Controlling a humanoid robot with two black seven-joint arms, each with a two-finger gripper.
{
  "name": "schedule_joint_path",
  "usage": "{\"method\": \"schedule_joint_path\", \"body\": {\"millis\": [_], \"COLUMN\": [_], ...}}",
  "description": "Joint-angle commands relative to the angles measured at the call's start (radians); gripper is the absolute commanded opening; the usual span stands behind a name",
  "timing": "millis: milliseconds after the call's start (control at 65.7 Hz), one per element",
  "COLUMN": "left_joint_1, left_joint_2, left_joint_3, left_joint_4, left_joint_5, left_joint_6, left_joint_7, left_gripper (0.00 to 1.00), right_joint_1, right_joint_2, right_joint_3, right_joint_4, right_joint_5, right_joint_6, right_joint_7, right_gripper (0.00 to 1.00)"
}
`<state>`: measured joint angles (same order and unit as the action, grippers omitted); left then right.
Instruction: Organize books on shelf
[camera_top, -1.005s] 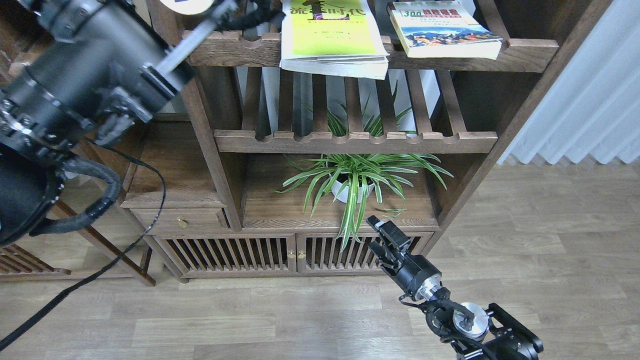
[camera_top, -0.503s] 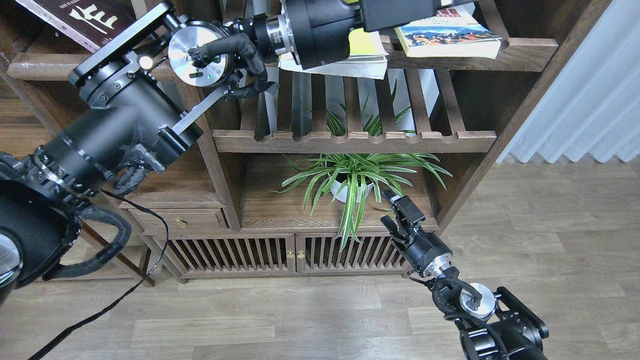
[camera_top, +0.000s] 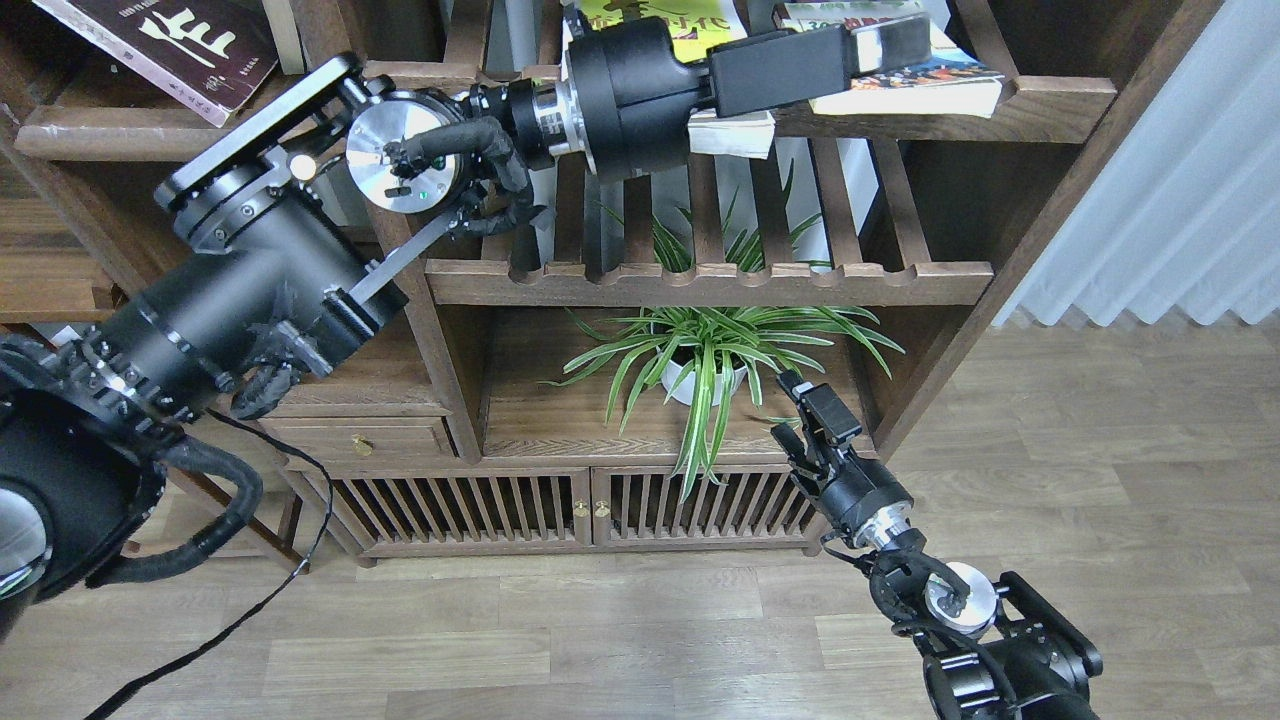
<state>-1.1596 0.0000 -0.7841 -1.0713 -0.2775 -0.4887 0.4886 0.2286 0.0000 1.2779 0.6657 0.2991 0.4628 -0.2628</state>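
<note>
The maroon book (camera_top: 170, 45) with white characters lies tilted on the solid dark-brown shelf (camera_top: 70, 140) at the top left. The yellow-green book (camera_top: 655, 12) and the "300" book (camera_top: 945, 88) lie side by side on the top slatted rack. My left arm largely hides the yellow-green one. My left gripper (camera_top: 885, 45) reaches right across the rack and sits over the near left part of the "300" book. Its fingers cannot be told apart. My right gripper (camera_top: 805, 425) is low, in front of the plant's plank, open and empty.
A potted spider plant (camera_top: 715, 360) stands on the lower plank. A second slatted rack (camera_top: 700, 280) runs below the top one. A cabinet with slatted doors (camera_top: 590, 505) is at the bottom. A white curtain (camera_top: 1170, 200) hangs at the right.
My left arm has swung down and across, and its gripper now lies over the top rack by the "300" book. My right gripper has risen and moved slightly right.
</note>
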Motion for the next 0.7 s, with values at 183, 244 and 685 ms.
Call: {"method": "schedule_joint_path", "body": {"millis": [183, 244, 685], "left_joint_1": [0.135, 0.153, 0.351], "left_joint_2": [0.000, 0.000, 0.000], "left_joint_3": [-0.049, -0.049, -0.064], "left_joint_4": [-0.052, -0.052, -0.052], "left_joint_5": [0.000, 0.000, 0.000], "left_joint_6": [0.000, 0.000, 0.000], "left_joint_7": [0.000, 0.000, 0.000], "left_gripper": [1.00, 1.00, 1.00], "right_joint_1": [0.000, 0.002, 0.002], "right_joint_2": [0.000, 0.000, 0.000], "right_joint_3": [0.000, -0.002, -0.002], "right_joint_4": [0.000, 0.000, 0.000], "right_joint_5": [0.000, 0.000, 0.000], "right_joint_6": [-0.004, -0.004, -0.004], "right_joint_7": [0.000, 0.004, 0.005], "right_gripper": [0.99, 0.99, 0.99]}}
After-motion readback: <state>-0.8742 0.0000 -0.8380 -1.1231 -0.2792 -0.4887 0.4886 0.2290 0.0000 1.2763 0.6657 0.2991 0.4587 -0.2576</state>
